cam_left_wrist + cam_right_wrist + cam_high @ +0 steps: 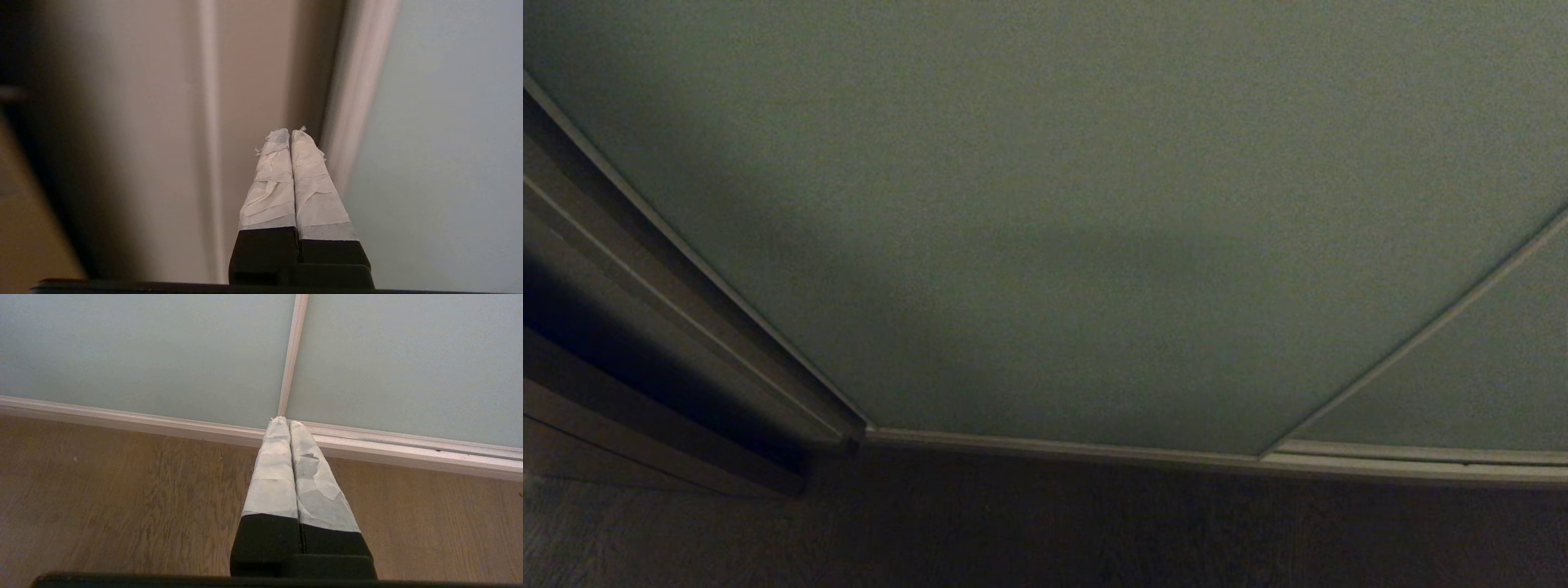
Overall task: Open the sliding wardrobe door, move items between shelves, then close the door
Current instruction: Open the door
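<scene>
Head view: the sliding wardrobe door (1045, 204), pale grey-green, is seen closed against the brown side frame (645, 327). Beside the door's beige edge (359, 81), the left gripper (291, 132) is held pressed together, empty. The right gripper (286, 421), likewise together, is held above the wooden floor (102, 490) near the door's bottom track (408, 451).

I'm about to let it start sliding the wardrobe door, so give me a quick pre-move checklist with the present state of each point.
1. Sliding wardrobe door closed: ok, its panel fills the head view, no shelf showing.
2. Left tool shut and empty: ok, its taped fingers are pressed together.
3. Left tool at the door's frame edge: ok, tips just beside it; contact cannot tell.
4. Right tool shut and empty: ok, pointing toward the bottom rail where the two panels meet.
5. Floor before the door free of obstacles: ok in the part shown.
6. Plush toys' places on the shelves: cannot tell, hidden behind the door.
</scene>
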You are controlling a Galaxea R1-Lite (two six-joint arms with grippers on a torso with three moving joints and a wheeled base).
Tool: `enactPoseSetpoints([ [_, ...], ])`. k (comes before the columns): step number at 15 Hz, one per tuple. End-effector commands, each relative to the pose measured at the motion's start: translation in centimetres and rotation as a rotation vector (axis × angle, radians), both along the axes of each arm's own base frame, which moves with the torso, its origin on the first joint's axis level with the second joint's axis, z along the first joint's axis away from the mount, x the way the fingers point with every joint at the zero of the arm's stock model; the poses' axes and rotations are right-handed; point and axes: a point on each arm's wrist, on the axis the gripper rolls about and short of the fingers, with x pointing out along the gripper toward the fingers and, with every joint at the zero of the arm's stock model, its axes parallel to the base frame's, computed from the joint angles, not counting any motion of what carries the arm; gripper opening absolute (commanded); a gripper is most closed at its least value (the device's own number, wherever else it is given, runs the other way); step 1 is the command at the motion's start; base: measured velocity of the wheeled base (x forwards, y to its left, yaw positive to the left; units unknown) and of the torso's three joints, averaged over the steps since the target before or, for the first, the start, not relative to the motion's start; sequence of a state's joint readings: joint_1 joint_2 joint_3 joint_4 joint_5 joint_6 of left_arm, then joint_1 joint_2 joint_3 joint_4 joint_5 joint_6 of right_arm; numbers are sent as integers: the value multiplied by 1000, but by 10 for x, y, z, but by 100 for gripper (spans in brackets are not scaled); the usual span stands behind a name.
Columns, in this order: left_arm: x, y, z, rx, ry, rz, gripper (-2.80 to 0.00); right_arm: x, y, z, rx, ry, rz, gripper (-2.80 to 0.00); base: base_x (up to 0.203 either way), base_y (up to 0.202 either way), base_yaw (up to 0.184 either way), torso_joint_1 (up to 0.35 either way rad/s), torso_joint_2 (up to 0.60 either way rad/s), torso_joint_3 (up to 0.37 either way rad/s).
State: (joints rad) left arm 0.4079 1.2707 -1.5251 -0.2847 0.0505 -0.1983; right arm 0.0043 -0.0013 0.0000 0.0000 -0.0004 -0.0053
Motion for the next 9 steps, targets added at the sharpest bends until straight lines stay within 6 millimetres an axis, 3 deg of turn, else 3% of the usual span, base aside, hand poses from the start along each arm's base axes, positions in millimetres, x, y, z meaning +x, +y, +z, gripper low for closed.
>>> enactPoseSetpoints([
  [1, 11, 4, -2, 3, 21, -23, -280, 0, 0, 0, -1, 1, 1, -280, 0, 0, 0, 0, 0, 0],
  [9, 16, 4, -2, 46, 44, -107, -280, 0, 0, 0, -1, 0, 1, -280, 0, 0, 0, 0, 0, 0],
])
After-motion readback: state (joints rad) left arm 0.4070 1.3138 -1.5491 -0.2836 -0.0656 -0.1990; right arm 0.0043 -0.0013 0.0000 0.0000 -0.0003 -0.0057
